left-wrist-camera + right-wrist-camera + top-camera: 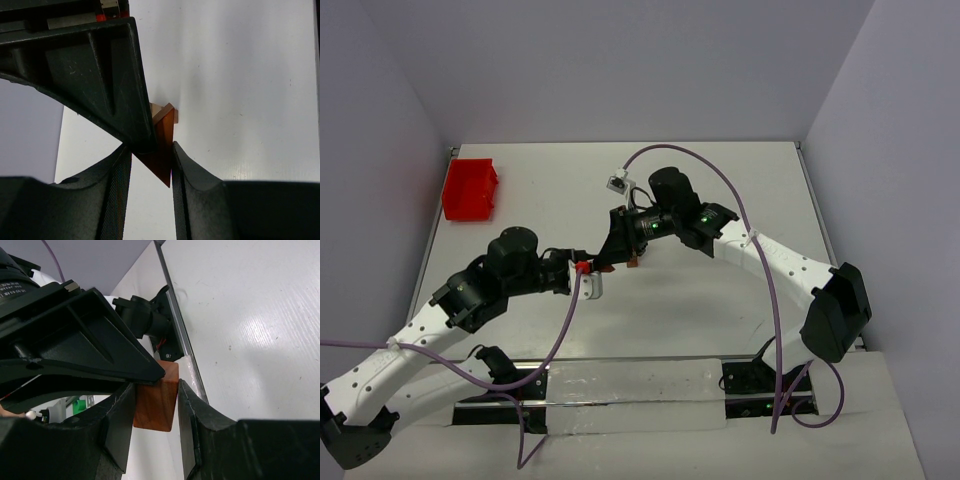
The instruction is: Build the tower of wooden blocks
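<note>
My right gripper (pixel 623 256) (pixel 156 384) is shut on a reddish-brown wooden wedge (pixel 155 400) (pixel 633 262) and holds it above the white table near the middle. My left gripper (pixel 592 272) (pixel 151 146) is open, its jaws standing either side of the wedge's pointed end (pixel 164 150). The wedge touches one left finger (pixel 195 185); the other finger (pixel 112 195) is apart from it. A sliver of paler wood (pixel 157 109) shows behind the wedge. Each wrist view is partly blocked by the other gripper's dark finger (pixel 100 75) (pixel 90 335). No stacked tower shows.
A red plastic tray (pixel 470 188) stands at the back left of the table. A small white and grey camera is mounted on the right gripper. Purple cables (pixel 760 260) loop over both arms. Walls border the table on three sides.
</note>
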Controlling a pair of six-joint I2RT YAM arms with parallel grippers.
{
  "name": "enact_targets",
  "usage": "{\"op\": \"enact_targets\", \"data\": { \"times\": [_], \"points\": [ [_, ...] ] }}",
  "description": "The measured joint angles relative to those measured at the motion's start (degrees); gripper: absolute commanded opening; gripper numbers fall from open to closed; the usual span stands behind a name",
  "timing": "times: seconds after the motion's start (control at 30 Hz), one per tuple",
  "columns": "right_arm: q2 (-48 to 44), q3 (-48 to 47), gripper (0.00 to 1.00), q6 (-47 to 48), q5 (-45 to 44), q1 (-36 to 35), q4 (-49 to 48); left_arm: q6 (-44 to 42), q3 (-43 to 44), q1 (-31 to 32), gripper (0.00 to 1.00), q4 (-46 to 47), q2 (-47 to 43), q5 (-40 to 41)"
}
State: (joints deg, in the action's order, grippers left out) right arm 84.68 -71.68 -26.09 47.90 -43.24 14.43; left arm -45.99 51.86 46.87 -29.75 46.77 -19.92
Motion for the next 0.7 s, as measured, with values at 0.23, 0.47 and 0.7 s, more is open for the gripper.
{"op": "enact_targets", "data": {
  "times": [0.23, 0.47, 0.7],
  "points": [
    [-1.3, 0.5, 0.00, 1.4, -1.4, 0.2, 1.9, 2.7, -1.2, 0.1, 0.99, 0.9, -2.7, 3.7],
    [-6.8, 1.6, 0.00, 2.3, -9.1, 2.6, 4.0, 12.4, -3.0, 0.1, 0.99, 0.3, -9.9, 13.2],
    [-6.8, -2.6, 0.00, 1.9, -33.3, 3.4, 12.4, 28.3, -3.1, -5.1, 0.99, -1.0, -13.7, 26.0]
  ]
}}
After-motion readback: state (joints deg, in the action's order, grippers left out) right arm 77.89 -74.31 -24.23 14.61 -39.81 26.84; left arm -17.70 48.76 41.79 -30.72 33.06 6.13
